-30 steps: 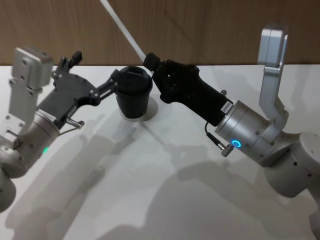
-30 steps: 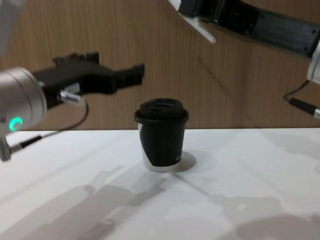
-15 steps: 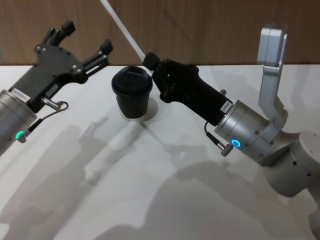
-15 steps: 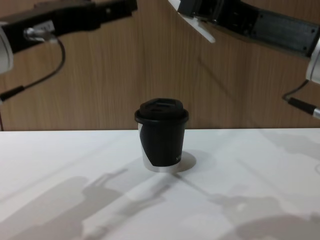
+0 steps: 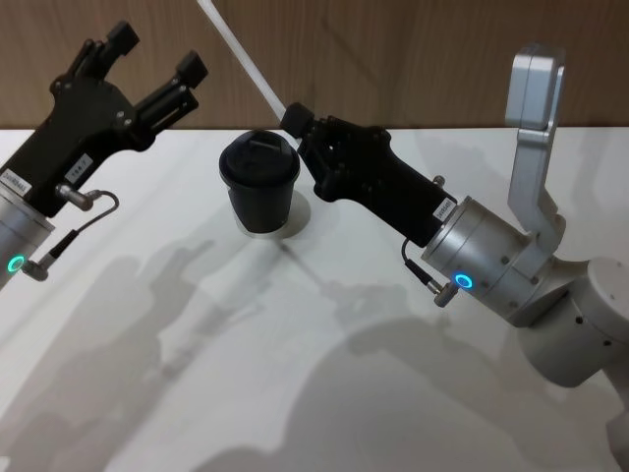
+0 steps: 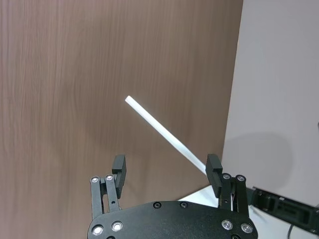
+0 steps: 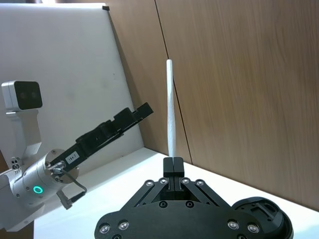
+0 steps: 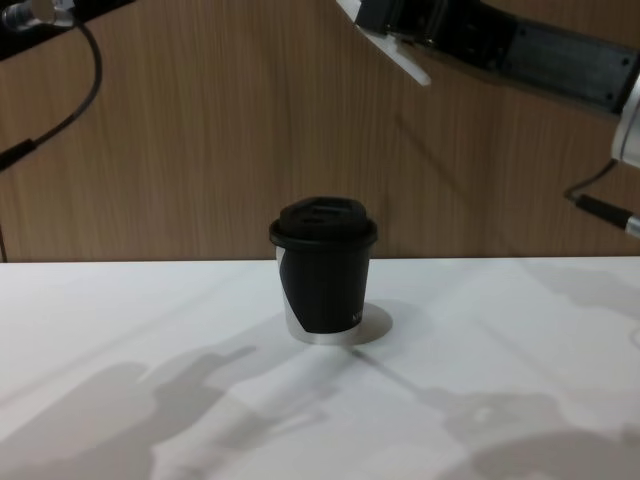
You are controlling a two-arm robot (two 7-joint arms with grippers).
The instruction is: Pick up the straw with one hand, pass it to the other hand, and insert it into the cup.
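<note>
Wood panelling backs a white table, and the two meet along the far edge at 12 o'clock. Just short of that edge stands the cup, black with a domed lid. In the chest view the cup shows a white curved patch low on its side, with faint lettering beside it that is too small to read.

The right gripper hangs at about 1 o'clock of the lid, above it, its jaws pinched together on the straw. The straw slants away toward 11 o'clock and leaves the head view at the top. From the right wrist, the closed tips of the right gripper clamp the lower part of the straw. A small white sticker sits near this wrist, and its print is illegible.

The left gripper is raised at 10 o'clock of the cup, jaws spread wide and holding nothing. It carries white labels whose text cannot be made out. In its own wrist view the spread tips of the left gripper frame the straw farther off.

From the cup toward 6 o'clock the tabletop lies bare, crossed by shadows. Open space separates the left gripper from the lid.
</note>
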